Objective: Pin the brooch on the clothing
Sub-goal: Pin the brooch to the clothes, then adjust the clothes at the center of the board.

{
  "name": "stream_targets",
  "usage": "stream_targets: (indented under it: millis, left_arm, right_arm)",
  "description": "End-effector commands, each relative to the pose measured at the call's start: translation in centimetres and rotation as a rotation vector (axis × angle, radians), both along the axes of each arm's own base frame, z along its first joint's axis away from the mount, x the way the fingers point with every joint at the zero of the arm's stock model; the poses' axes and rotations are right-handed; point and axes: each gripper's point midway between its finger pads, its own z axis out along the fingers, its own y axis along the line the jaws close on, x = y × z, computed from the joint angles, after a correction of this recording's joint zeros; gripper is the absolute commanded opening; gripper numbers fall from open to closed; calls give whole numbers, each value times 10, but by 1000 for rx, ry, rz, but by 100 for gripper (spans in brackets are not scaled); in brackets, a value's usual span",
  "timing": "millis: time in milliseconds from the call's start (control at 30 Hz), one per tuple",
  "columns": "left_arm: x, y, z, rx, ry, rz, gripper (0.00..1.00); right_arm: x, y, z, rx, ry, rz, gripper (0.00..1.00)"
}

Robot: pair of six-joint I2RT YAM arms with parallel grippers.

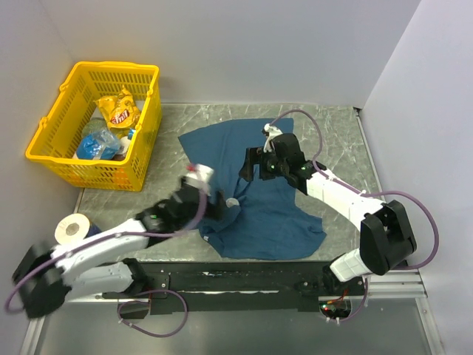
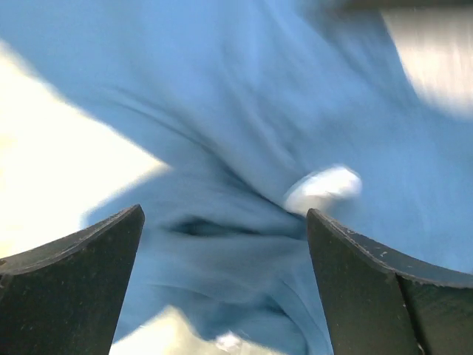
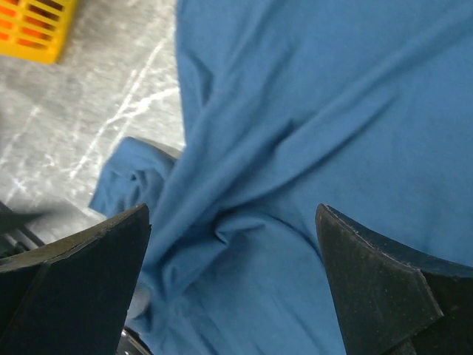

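Nearest me in the overhead view, the two arm bases sit at the table's near edge, and both arms reach inward over the T-shirt [image 1: 277, 214]. It lies crumpled on the marbled grey table [image 1: 336, 126]. My left gripper [image 1: 220, 205] hangs over the shirt's left edge, with the brooch [image 1: 232, 202] a pale dot on the fabric just beside its tip. My right gripper [image 1: 251, 167] is over the upper middle of the shirt. A yellow basket [image 1: 111, 174] with snack packets stands at the far left, and a white roll [image 1: 72, 229] lies near the left arm.

From the left wrist, everything is motion-blurred. I see the left gripper [image 2: 224, 214] with its jaws spread wide and gripping nothing, only folds of shirt [image 2: 222, 111] beneath. The brooch [image 2: 323, 188] sits on the cloth close to the right-hand finger [image 2: 377, 288], not touching it. I cannot tell whether it is fastened.

From the right wrist, the right gripper [image 3: 233, 214] also stands fully apart and empty above bunched shirt [image 3: 332, 111], with bare table [image 3: 89, 111] and a basket corner [image 3: 33, 29] at upper left.
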Motion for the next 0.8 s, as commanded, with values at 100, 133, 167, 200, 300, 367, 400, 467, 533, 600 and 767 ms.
stream_targets:
  millis: [100, 133, 167, 200, 300, 367, 400, 467, 533, 600, 767]
  left_arm:
    - [53, 102, -1, -177, 93, 418, 96]
    - [55, 105, -8, -183, 126, 416, 98]
    - [51, 95, -23, -197, 205, 355, 99]
    - [58, 101, -29, -209, 239, 369, 99]
    - [60, 95, -52, -203, 359, 350, 91]
    - [61, 92, -67, -180, 423, 352, 87]
    - [61, 95, -72, -167, 439, 368, 84]
    - [60, 98, -87, -131, 485, 388, 78]
    - [59, 100, -95, -109, 508, 394, 64]
    - [56, 96, -104, -107, 536, 377, 49]
    - [52, 114, -126, -4, 591, 460, 1]
  right_arm:
    - [0, -15, -9, -47, 15, -36, 100]
    - [0, -14, -9, -47, 17, -35, 100]
    - [0, -14, -11, -50, 20, -36, 100]
    - [0, -14, -11, -54, 25, -33, 100]
    - [2, -15, -13, -68, 30, -37, 100]
    - [2, -16, -15, -77, 38, -37, 100]
    - [3, -17, -14, -78, 38, -40, 100]
    - [2, -18, -19, -92, 53, -42, 100]
    - [4, -20, -20, -100, 60, -50, 100]
    - [3, -22, -23, -108, 72, -54, 100]
    - [8, -30, -25, -123, 83, -76, 100]
